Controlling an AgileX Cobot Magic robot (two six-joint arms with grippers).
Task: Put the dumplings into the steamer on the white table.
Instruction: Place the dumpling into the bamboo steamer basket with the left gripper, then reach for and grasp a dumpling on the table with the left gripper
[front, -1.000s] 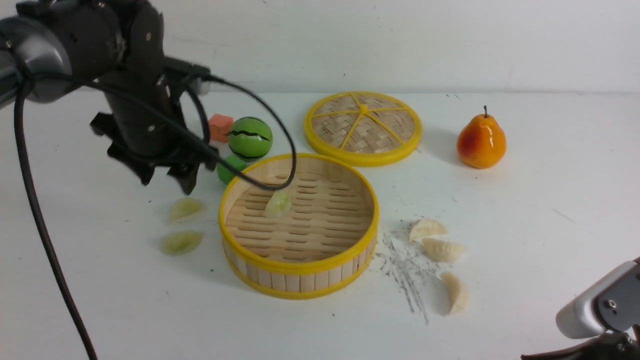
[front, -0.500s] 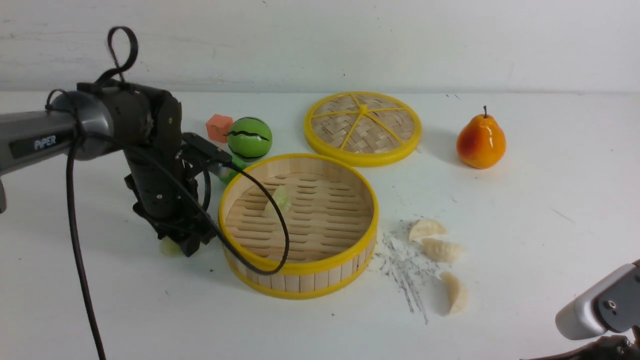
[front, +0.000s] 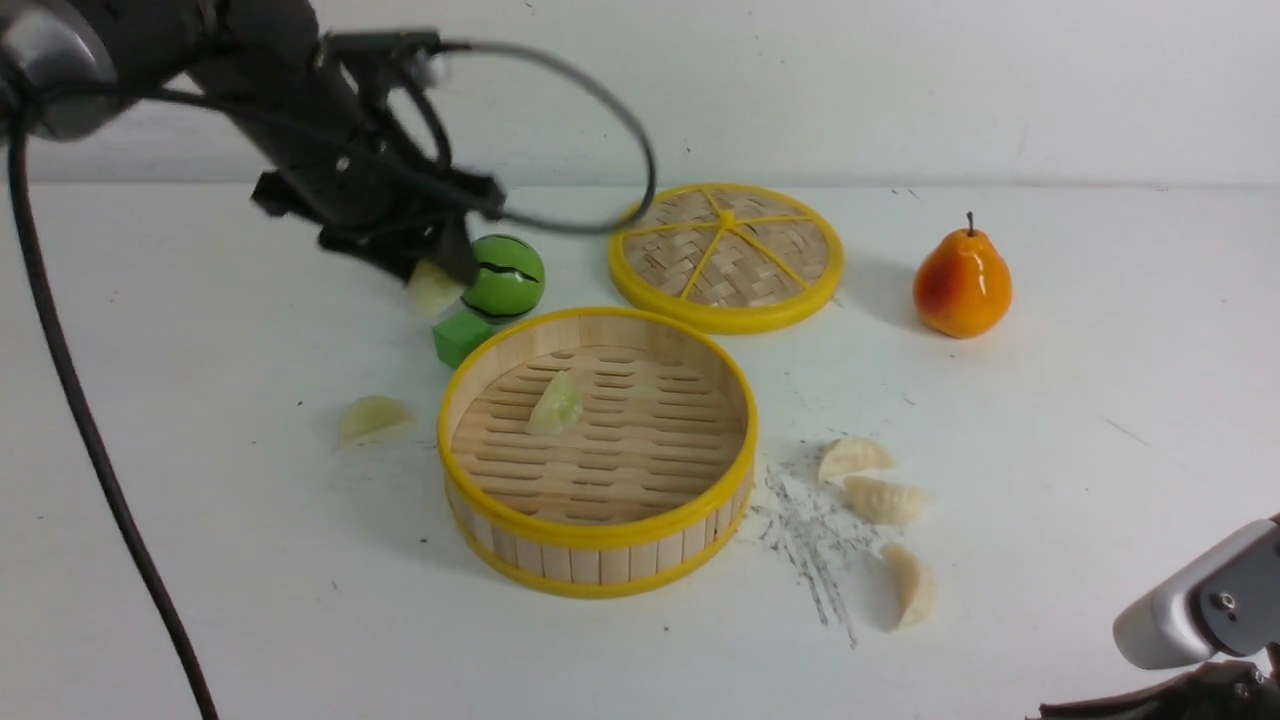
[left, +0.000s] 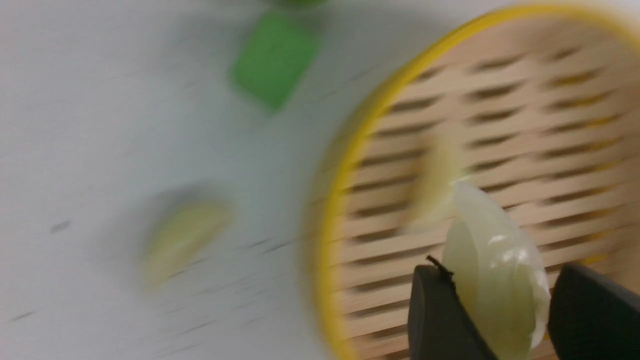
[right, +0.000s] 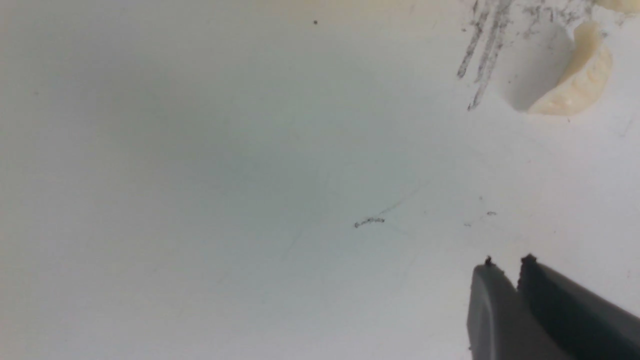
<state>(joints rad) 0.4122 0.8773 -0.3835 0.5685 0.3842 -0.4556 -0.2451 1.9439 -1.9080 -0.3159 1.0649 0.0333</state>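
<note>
My left gripper (front: 432, 283) is shut on a pale green dumpling (left: 495, 280), held in the air to the left of and beyond the steamer (front: 598, 560). The steamer's rim also shows in the left wrist view (left: 345, 165). One green dumpling (front: 556, 404) lies on the steamer's floor. Another green dumpling (front: 370, 416) lies on the white table (front: 200, 600) left of the steamer. Three cream dumplings (front: 884, 498) lie on the table to its right; one shows in the right wrist view (right: 575, 85). My right gripper (right: 506, 265) is shut and empty, low at the near right.
A flat woven lid (front: 726, 252) lies behind the steamer. A green striped ball (front: 506, 276) and a green cube (front: 460, 336) stand at the steamer's far left. An orange pear (front: 962, 284) stands at the back right. Grey scratch marks (front: 815, 545) lie right of the steamer.
My left gripper went down to the nearer green dumpling left of the steamer, closed on it and rose toward the back with it. The right arm has not moved.
</note>
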